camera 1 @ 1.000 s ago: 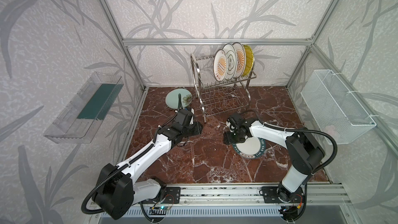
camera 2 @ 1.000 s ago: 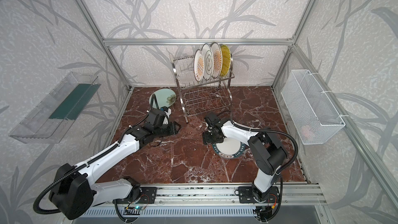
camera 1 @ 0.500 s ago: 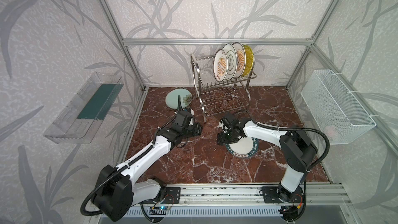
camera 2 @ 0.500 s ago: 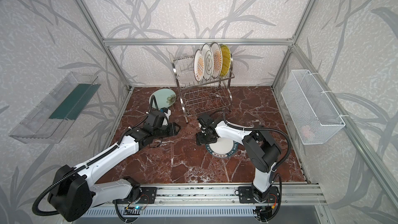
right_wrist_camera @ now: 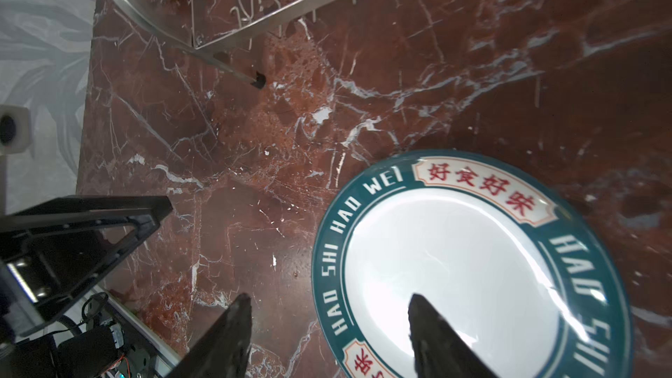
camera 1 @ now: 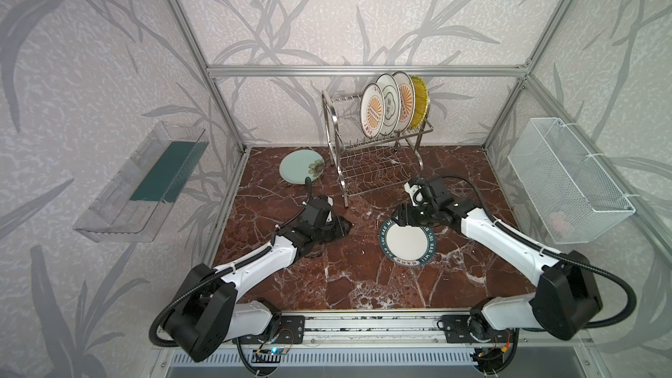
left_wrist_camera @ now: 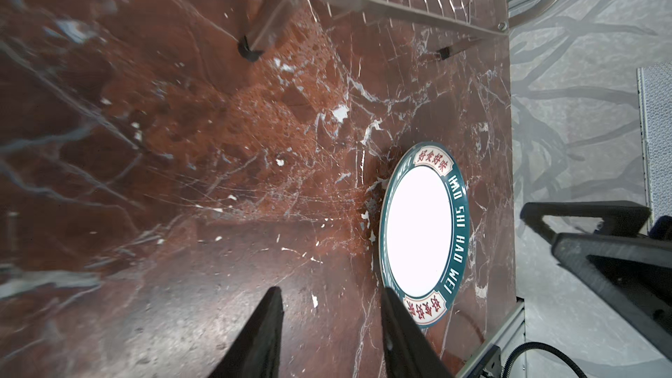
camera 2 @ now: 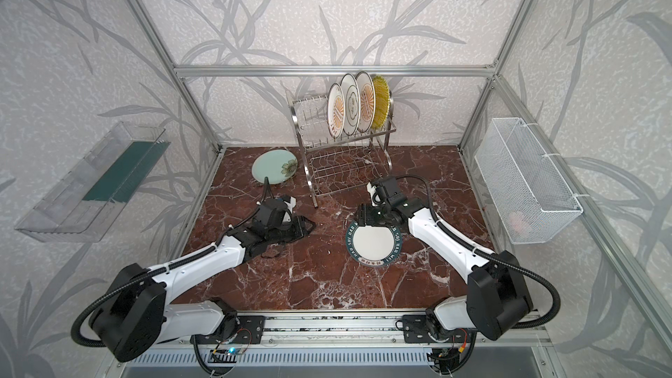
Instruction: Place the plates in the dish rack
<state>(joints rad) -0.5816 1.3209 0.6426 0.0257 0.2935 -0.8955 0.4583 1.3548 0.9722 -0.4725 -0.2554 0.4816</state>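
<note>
The white round plate with the teal lettered rim [camera 1: 407, 245] lies flat on the red-brown marble table [camera 1: 363, 285], at about 5 o'clock from the two-tier stainless-steel wire dish rack [camera 1: 372, 176]. The right gripper [right_wrist_camera: 329, 300] hangs well above the plate's 11 o'clock rim, jaws wide and empty, one finger over the white centre and the other over bare marble. Closing on so flat and glossy a rim could skid the plate or catch only its lip, so that it tips out on lifting. The left gripper [left_wrist_camera: 331, 289], narrowly parted and empty at the plate's 9 o'clock, could be struck. The pale mint flowered plate [camera 1: 301, 172] lies flat at the rack's 9 o'clock.
</note>
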